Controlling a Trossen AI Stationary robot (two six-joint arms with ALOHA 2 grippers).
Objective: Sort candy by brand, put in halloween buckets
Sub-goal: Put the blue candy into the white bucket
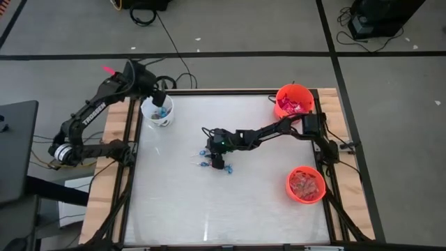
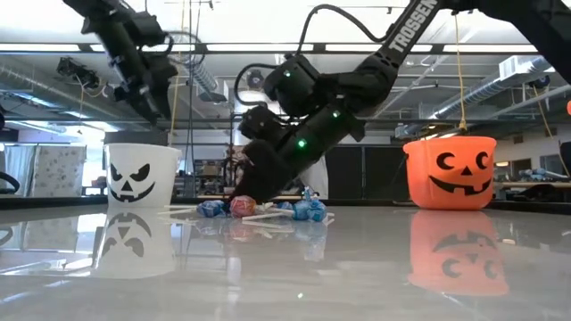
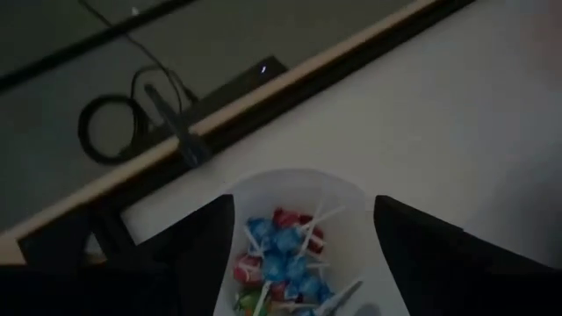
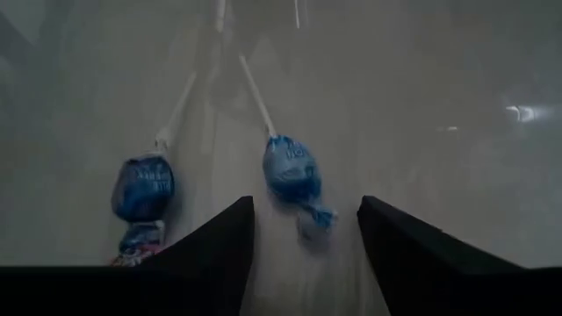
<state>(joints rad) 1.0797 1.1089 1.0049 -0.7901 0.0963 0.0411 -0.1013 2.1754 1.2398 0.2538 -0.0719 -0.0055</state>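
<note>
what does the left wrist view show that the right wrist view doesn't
Only the left wrist view shows the white bucket with red and blue lollipops inside, seen between the open fingers of the left gripper, plus the table's edge and floor cables. Only the right wrist view shows blue lollipops lying loose between the open right gripper fingers. Both show the pale tabletop.

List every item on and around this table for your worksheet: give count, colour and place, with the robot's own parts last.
White bucket: one, far left corner, holding blue and red lollipops.
Orange buckets: two, right side; far one holds pink-red candy, near one holds reddish candy.
Loose lollipops: a few, mostly blue, table centre.
Left gripper: open above the white bucket.
Right gripper: open, down over a blue lollipop.
</note>
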